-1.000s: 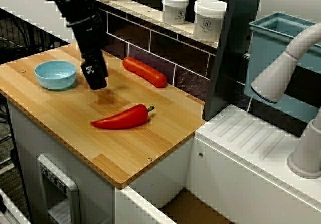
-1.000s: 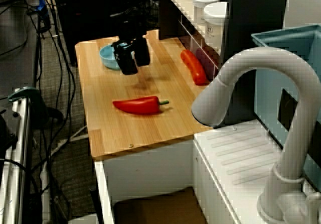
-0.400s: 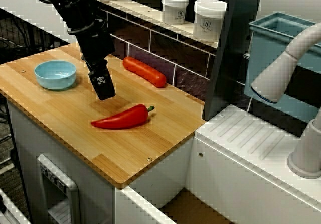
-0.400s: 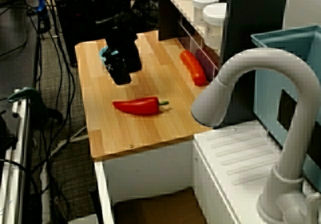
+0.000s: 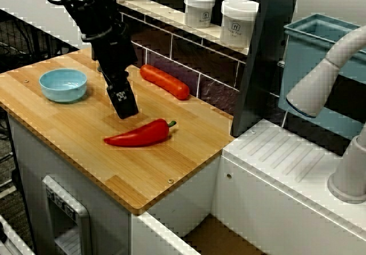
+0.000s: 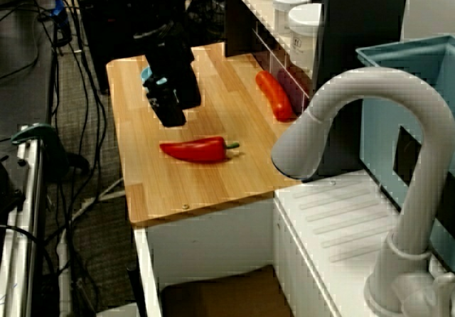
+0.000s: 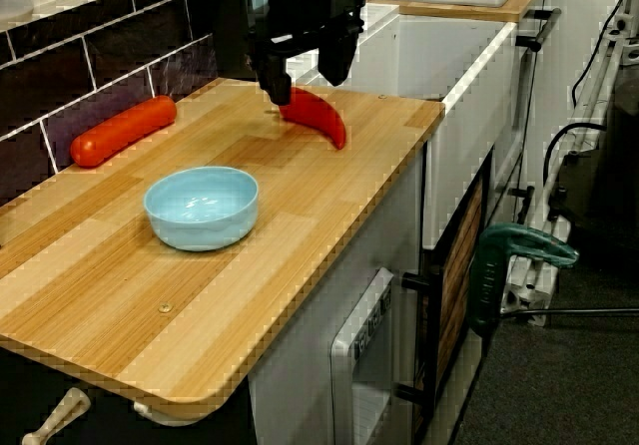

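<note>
Two jaws spread apart, gripping nothing, low over worktop (image 5: 74,146). Red pepper (image 5: 139,134) lies just beside them at 5 o'clock, stem pointing to 3 o'clock. Red sausage (image 5: 164,81) at 1 o'clock, along tiled wall. Blue bowl (image 5: 63,84) at 9 o'clock, well apart.

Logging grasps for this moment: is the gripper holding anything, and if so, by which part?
Nothing is held. The gripper is open and empty, its fingers apart, just over the red pepper lying on the wooden counter.
</note>
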Action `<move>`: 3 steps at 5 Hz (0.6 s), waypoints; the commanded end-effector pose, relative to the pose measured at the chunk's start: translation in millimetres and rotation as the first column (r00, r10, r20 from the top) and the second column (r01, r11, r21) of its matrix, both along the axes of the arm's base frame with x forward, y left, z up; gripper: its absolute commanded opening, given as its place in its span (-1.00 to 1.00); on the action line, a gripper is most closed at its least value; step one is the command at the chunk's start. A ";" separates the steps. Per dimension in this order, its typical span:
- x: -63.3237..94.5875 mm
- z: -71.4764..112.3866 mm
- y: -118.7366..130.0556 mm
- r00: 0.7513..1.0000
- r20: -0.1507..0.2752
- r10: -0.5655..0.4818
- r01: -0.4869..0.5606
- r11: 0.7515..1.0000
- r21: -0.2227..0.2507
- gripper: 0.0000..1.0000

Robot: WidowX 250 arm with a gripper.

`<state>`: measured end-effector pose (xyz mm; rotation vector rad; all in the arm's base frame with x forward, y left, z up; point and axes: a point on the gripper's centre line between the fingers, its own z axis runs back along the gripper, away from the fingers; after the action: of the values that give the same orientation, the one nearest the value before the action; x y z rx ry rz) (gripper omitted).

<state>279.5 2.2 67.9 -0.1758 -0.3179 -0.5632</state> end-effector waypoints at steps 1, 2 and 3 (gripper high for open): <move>8.3 3.9 -16.8 0.998 0.063 0.018 -0.018 1.000 -0.001 1.00; 11.8 -4.3 -25.4 0.998 0.061 0.028 -0.028 1.000 -0.006 1.00; 14.8 -17.5 -31.7 0.998 0.054 0.026 -0.026 1.000 0.013 1.00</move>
<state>289.2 -31.6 43.6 -0.1496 -0.3450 -0.5464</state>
